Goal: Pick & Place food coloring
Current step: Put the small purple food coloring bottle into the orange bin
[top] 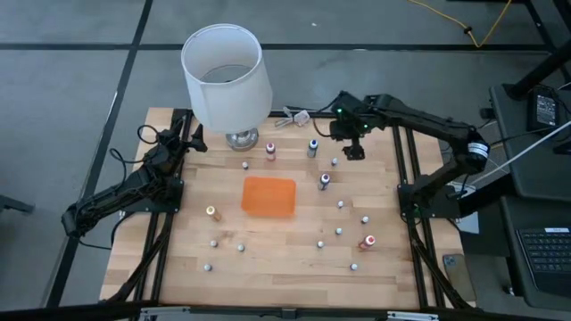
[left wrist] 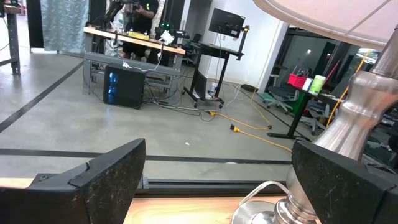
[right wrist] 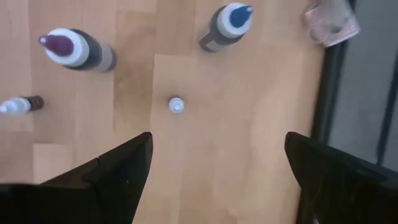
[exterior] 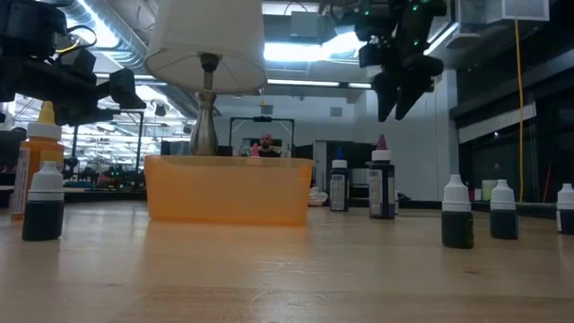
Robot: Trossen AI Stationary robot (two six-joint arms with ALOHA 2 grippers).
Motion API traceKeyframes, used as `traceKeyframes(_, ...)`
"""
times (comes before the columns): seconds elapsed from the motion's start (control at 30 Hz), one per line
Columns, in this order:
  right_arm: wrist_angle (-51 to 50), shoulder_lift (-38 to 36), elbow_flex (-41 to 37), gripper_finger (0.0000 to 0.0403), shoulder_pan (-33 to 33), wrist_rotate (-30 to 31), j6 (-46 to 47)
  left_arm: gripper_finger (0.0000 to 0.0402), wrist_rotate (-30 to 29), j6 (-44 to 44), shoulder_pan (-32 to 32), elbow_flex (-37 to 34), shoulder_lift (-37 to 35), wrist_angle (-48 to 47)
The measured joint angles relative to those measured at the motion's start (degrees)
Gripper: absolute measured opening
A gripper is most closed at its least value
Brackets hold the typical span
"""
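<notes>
Several tiny food coloring bottles stand upright, scattered on the wooden table [top: 294,267]. My right gripper [top: 354,152] is open and hangs well above the table near its far right part, fingers pointing down [exterior: 399,94]. Its wrist view looks down on a small white-capped bottle [right wrist: 176,104], a purple-tipped bottle [right wrist: 74,50], a blue-tipped bottle [right wrist: 227,25] and another small one [right wrist: 18,106]. In the high view these are the white-capped bottle [top: 335,161], the purple one [top: 324,181] and the blue one [top: 313,147]. My left gripper [left wrist: 217,186] is open and waits beside the lamp base [top: 241,139].
A flat orange tray [top: 268,196] lies mid-table. A big white-shaded lamp [top: 225,76] stands at the far edge, left of centre. An orange-bodied bottle [top: 211,212] stands left of the tray, and a red one [top: 367,241] stands upright toward the right. More bottles dot the near half.
</notes>
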Motion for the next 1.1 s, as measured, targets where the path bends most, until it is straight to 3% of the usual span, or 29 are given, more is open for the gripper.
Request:
traceKeyframes(0.2,5.27,0.63,-5.07,0.0365,0.79,-0.01,4.35,0.0391,-0.01,0.0,0.0,-0.01,0.0,-0.01)
traceKeyframes(0.73,22.93,0.23,-24.04,0.0365,2.37,-1.56,3.28,0.0391,0.0,0.01,0.01,-0.02,0.0,0.0)
traceKeyframes(1.1,27.99,4.75,-26.4,0.0365,1.36,-1.56,1.12,0.0391,0.0,0.0,0.01,0.0,0.0,0.0)
